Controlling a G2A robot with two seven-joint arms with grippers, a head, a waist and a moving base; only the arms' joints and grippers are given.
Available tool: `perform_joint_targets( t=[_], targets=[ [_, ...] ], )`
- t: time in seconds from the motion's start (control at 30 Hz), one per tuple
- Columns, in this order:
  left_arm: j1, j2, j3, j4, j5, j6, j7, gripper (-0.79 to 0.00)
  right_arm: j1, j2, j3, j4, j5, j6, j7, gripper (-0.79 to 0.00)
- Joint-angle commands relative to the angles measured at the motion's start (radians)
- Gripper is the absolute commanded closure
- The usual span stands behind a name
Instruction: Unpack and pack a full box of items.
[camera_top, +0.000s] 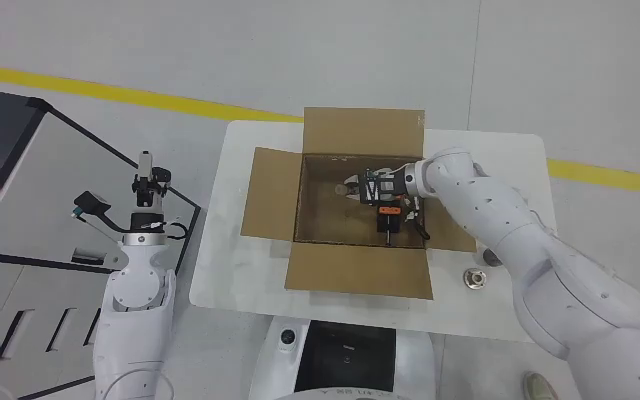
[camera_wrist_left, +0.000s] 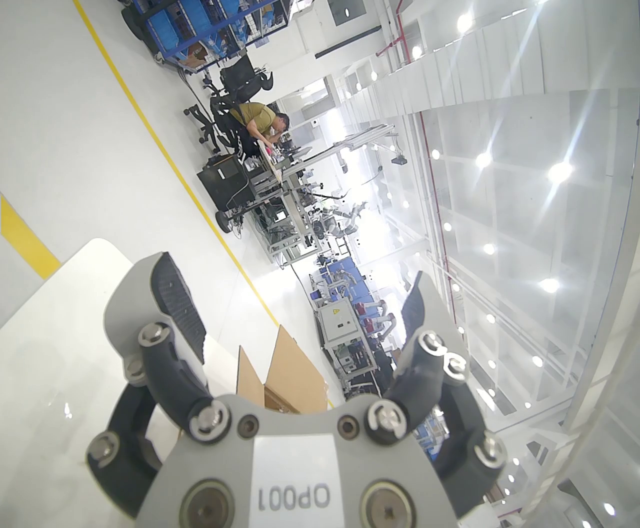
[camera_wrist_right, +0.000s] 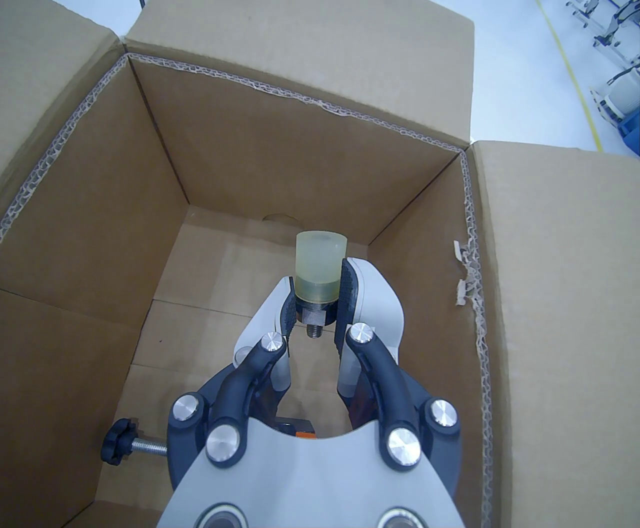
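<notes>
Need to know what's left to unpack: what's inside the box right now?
The right hand holds a yellowish rubber stopper inside the box. A black knob screw lies on its bottom. The hand covers most of an orange-and-black part.

one open box (camera_top: 360, 270), one rubber bumper (camera_wrist_right: 320, 267), one knob bolt (camera_wrist_right: 120, 442), one metal fitting (camera_top: 473, 278).

Top view down onto box (camera_top: 360, 270), right wrist close inside it, left wrist facing ceiling (camera_wrist_left: 500, 125)
</notes>
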Motion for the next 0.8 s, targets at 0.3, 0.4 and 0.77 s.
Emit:
perform_joint_targets(
  t=[0.3, 0.4, 0.77],
  targets=[
    [0.000, 0.000, 0.000, 0.000, 0.000, 0.000, 0.000, -0.785, 0.006, 0.049, 0.053, -0.143, 0.000, 0.046, -0.156, 0.000],
    [0.000, 0.000, 0.000, 0.000, 0.000, 0.000, 0.000, -0.785, -0.002, 0.106, 0.104, -0.228, -0.030, 0.065, -0.239, 0.000],
    [0.000, 0.000, 0.000, 0.000, 0.000, 0.000, 0.000, -0.785, -0.231, 0.335, 0.393, -0.666, 0.062, 0.016, -0.263, 0.000]
  ],
)
